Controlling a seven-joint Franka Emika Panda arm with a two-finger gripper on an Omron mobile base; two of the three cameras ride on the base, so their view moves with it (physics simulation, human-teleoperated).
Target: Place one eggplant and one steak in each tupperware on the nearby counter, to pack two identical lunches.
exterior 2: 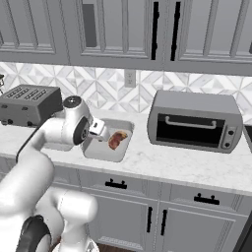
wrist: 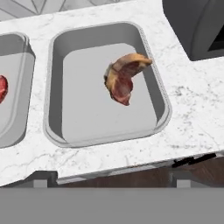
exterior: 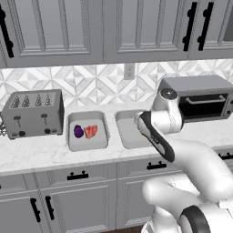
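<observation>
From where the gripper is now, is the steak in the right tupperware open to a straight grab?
Probably yes. The steak lies alone in the right tupperware, uncovered, and the gripper hangs just over that tub with nothing between.

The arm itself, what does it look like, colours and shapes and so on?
The arm is glossy white, built of thick rounded tube segments. Dark grey or black bands mark the joints, and a round silver-grey cap sits on top of one joint. The gripper at its end is a small white block with dark details.
</observation>
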